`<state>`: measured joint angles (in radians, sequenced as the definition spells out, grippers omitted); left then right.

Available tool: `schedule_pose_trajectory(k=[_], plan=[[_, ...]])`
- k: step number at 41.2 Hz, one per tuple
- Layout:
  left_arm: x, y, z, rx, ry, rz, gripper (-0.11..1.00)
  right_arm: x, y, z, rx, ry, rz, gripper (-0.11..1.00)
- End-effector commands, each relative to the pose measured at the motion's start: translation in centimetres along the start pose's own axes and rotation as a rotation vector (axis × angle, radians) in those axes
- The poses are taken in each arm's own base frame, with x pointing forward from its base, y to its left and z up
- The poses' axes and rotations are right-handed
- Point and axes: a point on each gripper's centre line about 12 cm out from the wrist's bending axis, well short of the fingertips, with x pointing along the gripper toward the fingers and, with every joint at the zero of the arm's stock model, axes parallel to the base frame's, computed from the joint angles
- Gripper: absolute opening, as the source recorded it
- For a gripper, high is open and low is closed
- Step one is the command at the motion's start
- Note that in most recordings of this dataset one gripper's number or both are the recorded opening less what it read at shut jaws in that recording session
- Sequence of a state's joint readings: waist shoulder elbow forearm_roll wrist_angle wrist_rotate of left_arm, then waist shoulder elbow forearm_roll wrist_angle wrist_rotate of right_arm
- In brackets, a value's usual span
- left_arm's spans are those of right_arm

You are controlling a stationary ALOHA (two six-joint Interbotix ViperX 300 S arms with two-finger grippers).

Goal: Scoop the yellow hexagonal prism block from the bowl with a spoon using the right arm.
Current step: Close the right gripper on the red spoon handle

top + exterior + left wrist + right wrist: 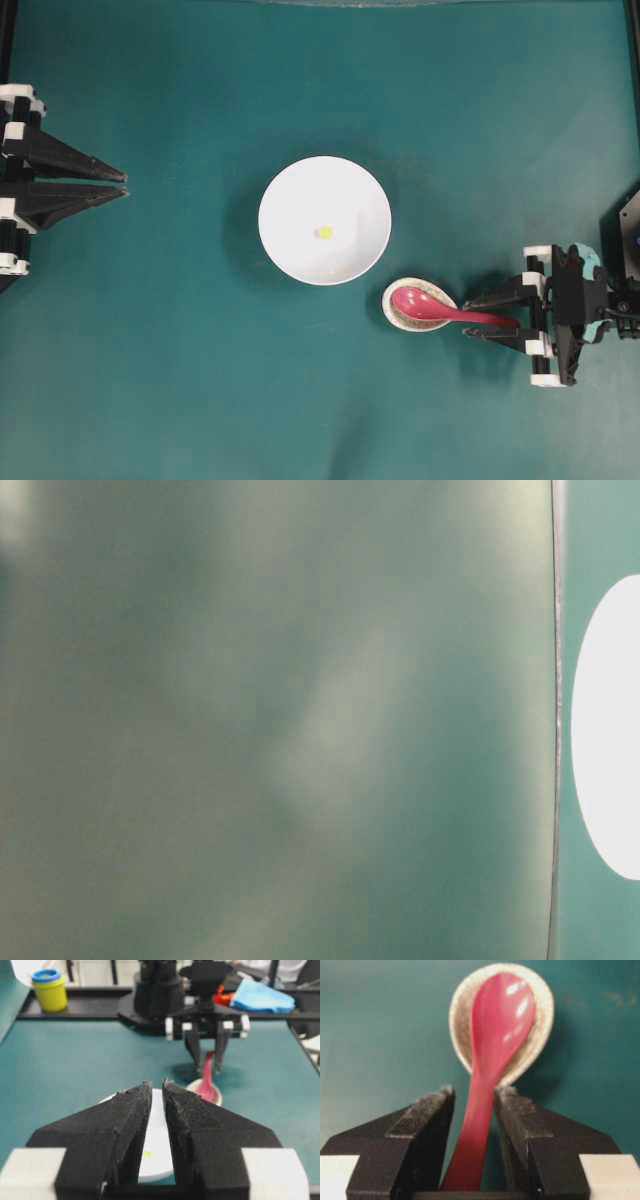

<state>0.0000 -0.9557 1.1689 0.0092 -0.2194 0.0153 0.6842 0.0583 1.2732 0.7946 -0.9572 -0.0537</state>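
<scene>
The white bowl [290, 190] stands mid-table with the tiny yellow hexagonal prism block [325, 232] near its centre. The bowl [160, 1125] and block [146, 1153] also show between the left fingers. The red-pink spoon [430, 305] [502, 1010] lies with its scoop in a small speckled dish [393, 312] [457, 1020], handle pointing right. My right gripper [468, 318] [474, 1091] is open and straddles the handle, with a gap on each side. In the left wrist view the right gripper [208, 1072] hangs over the spoon [206, 1082]. My left gripper [125, 185] [157, 1081] rests slightly open at the left edge, holding nothing.
A yellow tub with a blue lid [49, 990] and a blue cloth [262, 996] sit beyond the table's far edge, by the right arm's base. The table-level view is a green blur with a white shape at its right edge.
</scene>
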Motion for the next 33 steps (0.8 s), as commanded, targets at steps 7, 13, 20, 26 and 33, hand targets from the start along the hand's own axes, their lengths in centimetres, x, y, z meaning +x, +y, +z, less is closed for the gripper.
schedule_pose_trajectory(k=[7, 13, 20, 26, 33], plan=[[0.3, 0.0, 0.9, 0.003, -0.021, 0.002, 0.17, 0.4, -0.4, 0.8, 0.055, -0.017, -0.024, 0.43], [0.3, 0.0, 0.9, 0.003, -0.02, 0.002, 0.17, 0.4, -0.7, 0.9, 0.064, -0.023, -0.032, 0.43], [0.3, 0.0, 0.9, 0.003, -0.018, 0.002, 0.17, 0.0, -0.8, 1.3, 0.073, -0.034, -0.027, 0.43], [0.3, 0.0, 0.9, 0.003, -0.018, 0.002, 0.17, -0.1, -0.9, 1.7, 0.089, -0.047, -0.025, 0.45], [0.3, 0.0, 0.9, 0.003, -0.02, 0.002, 0.17, -0.1, -0.8, 1.9, 0.1, -0.052, -0.028, 0.48]])
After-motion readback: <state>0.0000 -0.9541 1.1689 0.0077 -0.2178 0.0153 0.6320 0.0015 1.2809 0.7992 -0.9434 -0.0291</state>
